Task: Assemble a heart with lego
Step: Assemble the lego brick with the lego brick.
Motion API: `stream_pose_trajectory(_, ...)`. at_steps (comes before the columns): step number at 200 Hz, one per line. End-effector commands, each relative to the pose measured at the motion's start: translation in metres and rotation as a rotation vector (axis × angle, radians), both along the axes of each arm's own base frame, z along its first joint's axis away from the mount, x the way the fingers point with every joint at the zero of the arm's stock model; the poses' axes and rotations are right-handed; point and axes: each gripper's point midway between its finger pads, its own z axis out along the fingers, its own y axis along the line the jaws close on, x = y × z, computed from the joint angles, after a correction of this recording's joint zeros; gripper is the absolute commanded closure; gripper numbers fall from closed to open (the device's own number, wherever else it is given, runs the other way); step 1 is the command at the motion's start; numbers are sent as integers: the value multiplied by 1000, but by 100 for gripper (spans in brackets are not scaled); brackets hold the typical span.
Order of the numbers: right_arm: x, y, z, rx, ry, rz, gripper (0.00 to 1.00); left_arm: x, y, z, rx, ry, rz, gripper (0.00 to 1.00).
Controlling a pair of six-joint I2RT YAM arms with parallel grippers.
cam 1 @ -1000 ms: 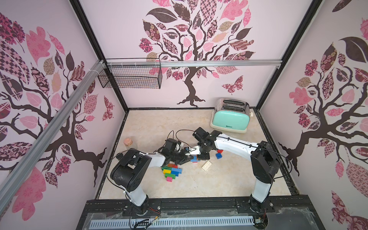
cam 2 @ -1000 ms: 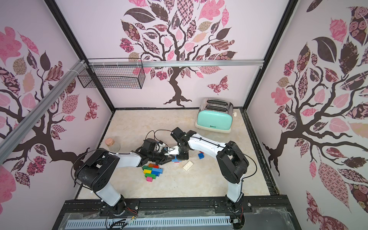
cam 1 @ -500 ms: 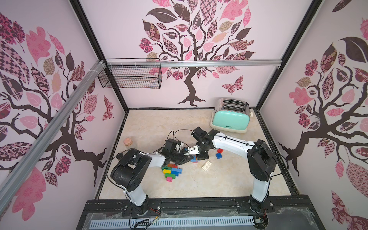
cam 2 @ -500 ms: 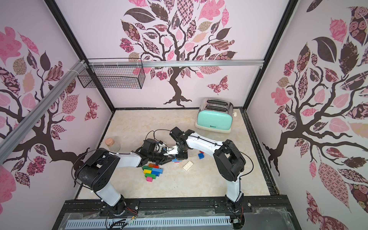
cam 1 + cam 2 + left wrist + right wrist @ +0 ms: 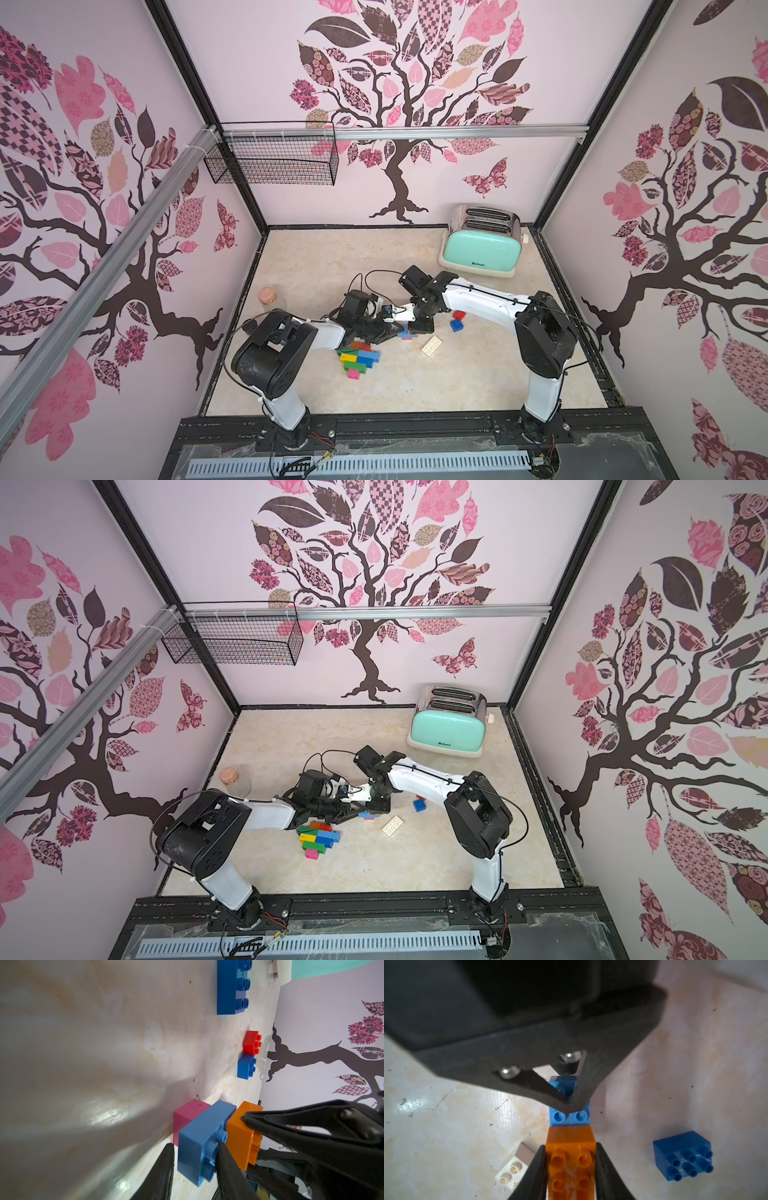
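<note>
Lego bricks (image 5: 319, 838) lie mid-frame in both top views, on the marbled tabletop (image 5: 332, 257), below and left of the mint toaster (image 5: 480, 245) at upper right of the tabletop. Biggest lego lump: a joined cluster (image 5: 358, 358) of green, yellow, blue, orange and pink bricks, just below the spot where the two arms meet. Right of it, alone, a white flat brick (image 5: 431, 345). A dark blue six-stud brick (image 5: 683, 1155) lies apart from the held pieces. At the meeting point: a light blue brick (image 5: 199, 1142), a pink brick (image 5: 187, 1115) under it, an orange brick (image 5: 571, 1147) touching it. Grip: left jaws closed on the light blue brick; right jaws closed on the orange brick. Further right, a small red brick (image 5: 459, 314) and a small blue brick (image 5: 456, 326), touching.
</note>
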Motion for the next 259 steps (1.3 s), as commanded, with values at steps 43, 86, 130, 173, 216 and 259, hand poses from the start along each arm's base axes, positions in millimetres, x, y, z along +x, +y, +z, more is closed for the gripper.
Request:
stream_pose_trajectory(43, -9, -6, -4, 8, -28, 1, 81, -9, 6, -20, 43, 50, 6, 64)
stream_pose_trajectory(86, -12, -5, -25, -49, 61, -11, 80, -10, 7, -20, 43, 51, 6, 64)
stream_pose_trajectory(130, -10, -6, -33, -77, 82, -38, 78, -11, 7, -17, 38, 47, 5, 64)
stream_pose_trajectory(173, -4, 6, -3, 4, 46, -45, 70, -9, 6, -9, 26, 32, 4, 64)
stream_pose_trajectory(216, 4, 10, 21, 51, 1, -71, 61, -4, 3, 7, 11, -7, 2, 57)
stream_pose_trajectory(259, 2, 10, 32, 79, -4, -78, 2, -2, 4, 16, 30, -31, -2, 51)
